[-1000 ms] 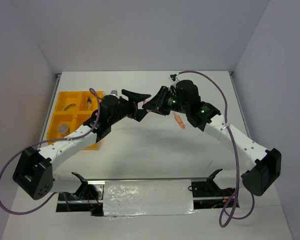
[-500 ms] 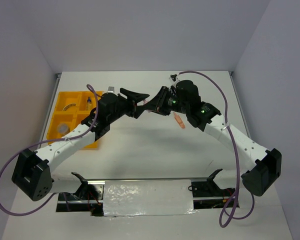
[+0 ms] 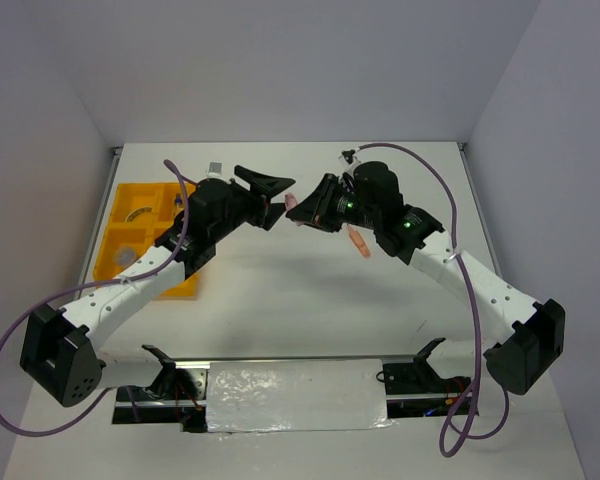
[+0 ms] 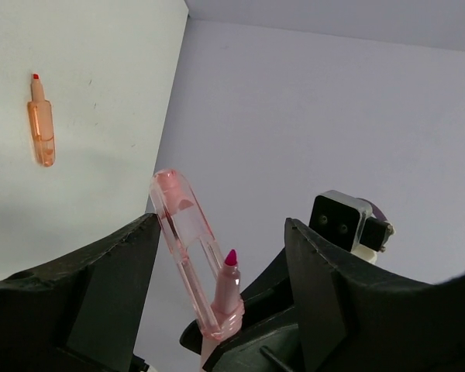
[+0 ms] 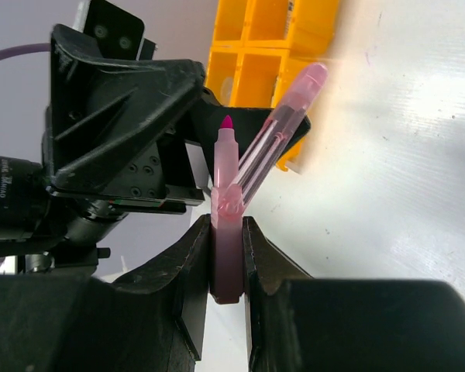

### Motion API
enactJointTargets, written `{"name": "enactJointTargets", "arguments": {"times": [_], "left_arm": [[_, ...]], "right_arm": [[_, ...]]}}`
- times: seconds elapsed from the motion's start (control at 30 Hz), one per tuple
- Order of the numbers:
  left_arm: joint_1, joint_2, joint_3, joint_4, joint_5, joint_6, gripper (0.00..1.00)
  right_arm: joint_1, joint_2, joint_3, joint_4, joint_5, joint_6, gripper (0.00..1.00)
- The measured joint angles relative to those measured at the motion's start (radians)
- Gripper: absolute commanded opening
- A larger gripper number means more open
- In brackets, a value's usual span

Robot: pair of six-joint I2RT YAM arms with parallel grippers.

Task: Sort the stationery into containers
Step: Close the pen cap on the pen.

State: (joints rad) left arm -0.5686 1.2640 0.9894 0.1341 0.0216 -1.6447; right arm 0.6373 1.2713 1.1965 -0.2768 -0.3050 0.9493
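Observation:
My right gripper (image 3: pixel 306 211) is shut on the lower end of a pink clip-like piece (image 3: pixel 291 202) and holds it above the table; its clear pink cap hangs open beside the red tip (image 5: pixel 225 122). My left gripper (image 3: pixel 271 193) is open, with its jaws on either side of that pink piece (image 4: pixel 187 240) and not closed on it. An orange clip-like piece (image 3: pixel 358 241) lies on the table below the right arm; it also shows in the left wrist view (image 4: pixel 41 124). The yellow-orange tray (image 3: pixel 120 235) lies at the far left and holds a beige tape ring (image 3: pixel 137 213) and other small items.
The small grey item (image 3: pixel 216 168) near the back edge beside the tray is my left arm's wrist camera. The small item (image 3: pixel 346 155) at the back by the right arm's cable is part of that arm. The two arms meet over the table's middle. Walls close in the left, right and back.
My left arm has drawn back and to the left, its small grey wrist camera moving with it. My right gripper has kept hold of the pink piece almost in place.

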Motion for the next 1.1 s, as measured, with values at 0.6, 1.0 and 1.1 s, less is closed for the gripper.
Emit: {"name": "enactJointTargets", "arguments": {"times": [0.6, 1.0, 1.1], "left_arm": [[0.007, 0.001, 0.0, 0.054, 0.003, 0.028, 0.37], [0.019, 0.032, 0.0, 0.094, 0.031, 0.043, 0.19], [0.022, 0.037, 0.0, 0.111, 0.037, 0.043, 0.15]], "right_arm": [[0.0, 0.0, -0.011, 0.002, -0.002, 0.0, 0.0], [-0.001, 0.0, -0.011, 0.029, 0.005, -0.011, 0.0], [-0.003, 0.003, -0.003, 0.029, 0.006, -0.016, 0.0]]}}
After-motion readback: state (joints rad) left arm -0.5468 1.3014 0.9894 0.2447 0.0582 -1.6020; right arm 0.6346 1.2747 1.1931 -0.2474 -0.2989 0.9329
